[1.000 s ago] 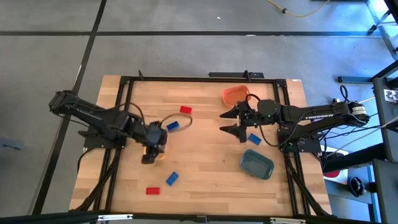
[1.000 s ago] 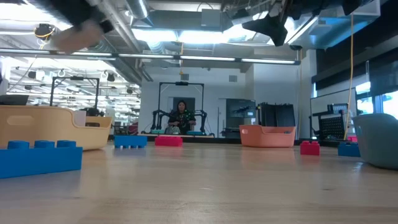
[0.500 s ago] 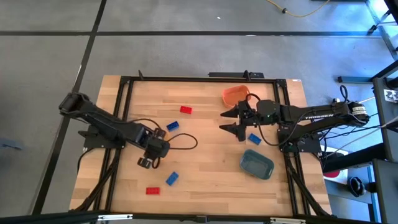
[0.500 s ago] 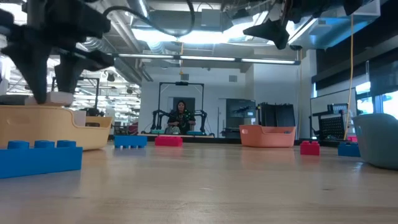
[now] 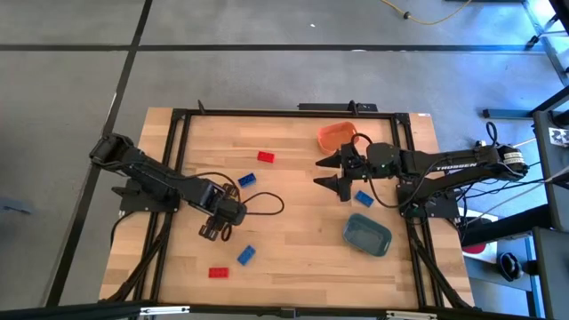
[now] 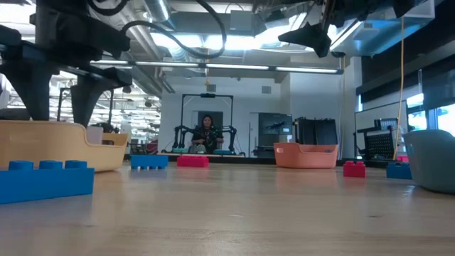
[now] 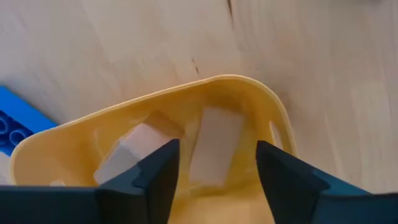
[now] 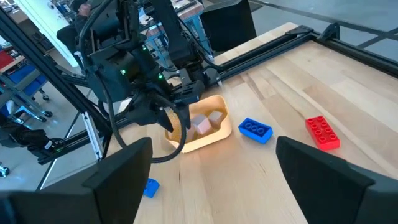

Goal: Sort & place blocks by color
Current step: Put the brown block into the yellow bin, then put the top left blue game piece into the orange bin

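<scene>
Beige blocks, two at least, lie inside the yellow tray; my left wrist view looks straight down on them. Left gripper hangs over that tray at lower left of the high view, fingers parted wide and holding nothing; the arm covers the tray from above.

Blue blocks: one left of centre in the high view, just above the left arm; one lower down, below the left gripper; one right of centre, under the right arm.

Red blocks: one in the upper middle of the wooden table; one at lower left, near the second blue block.

Orange tray: upper right of centre, contents not visible to me. Slate-blue tray: lower right.

Right gripper: right of centre, raised off the table, fingers spread wide, empty.

Low view, far background: a seated person.
</scene>
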Robot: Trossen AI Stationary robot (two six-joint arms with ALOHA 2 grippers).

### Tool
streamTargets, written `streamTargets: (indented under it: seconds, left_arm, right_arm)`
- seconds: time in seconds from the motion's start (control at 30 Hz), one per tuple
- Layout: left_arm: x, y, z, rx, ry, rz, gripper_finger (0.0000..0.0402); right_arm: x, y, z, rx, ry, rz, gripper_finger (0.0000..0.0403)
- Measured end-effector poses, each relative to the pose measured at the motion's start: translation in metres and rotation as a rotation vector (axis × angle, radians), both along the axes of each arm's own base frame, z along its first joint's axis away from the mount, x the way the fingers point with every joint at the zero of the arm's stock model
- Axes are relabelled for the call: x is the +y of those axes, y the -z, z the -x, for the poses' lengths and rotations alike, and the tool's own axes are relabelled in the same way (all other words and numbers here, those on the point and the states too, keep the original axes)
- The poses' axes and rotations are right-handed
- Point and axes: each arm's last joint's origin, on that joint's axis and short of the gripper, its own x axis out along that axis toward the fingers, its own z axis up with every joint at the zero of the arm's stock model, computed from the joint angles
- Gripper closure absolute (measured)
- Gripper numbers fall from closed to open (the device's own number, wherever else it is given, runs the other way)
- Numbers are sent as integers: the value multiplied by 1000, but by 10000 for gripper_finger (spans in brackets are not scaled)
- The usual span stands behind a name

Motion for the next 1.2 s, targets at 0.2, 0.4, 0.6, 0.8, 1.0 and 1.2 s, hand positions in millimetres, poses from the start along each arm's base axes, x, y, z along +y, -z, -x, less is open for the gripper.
streamTargets:
  seconds: [0.2, 0.4, 0.6, 0.8, 1.0, 1.2]
  left_arm:
    - [5, -7, -1, 37, -59, 7, 166]
    - [15, -47, -10, 44, -114, -7, 167]
    - [35, -111, -19, -262, -234, 93, 167]
    - [67, -150, -16, -789, -443, 269, 167]
    - [80, -131, -7, -1099, -578, 360, 167]
    - [75, -103, -6, -1171, -644, 372, 167]
  right_arm:
    - [0, 0, 0, 0, 0, 0, 57]
    - [0, 0, 0, -1, 7, -24, 57]
    - [0, 0, 0, -6, 7, -23, 57]
    - [0, -1, 0, -9, 6, -22, 57]
    - [0, -2, 0, -17, 7, -20, 57]
    - [0, -2, -1, -25, 8, -19, 57]
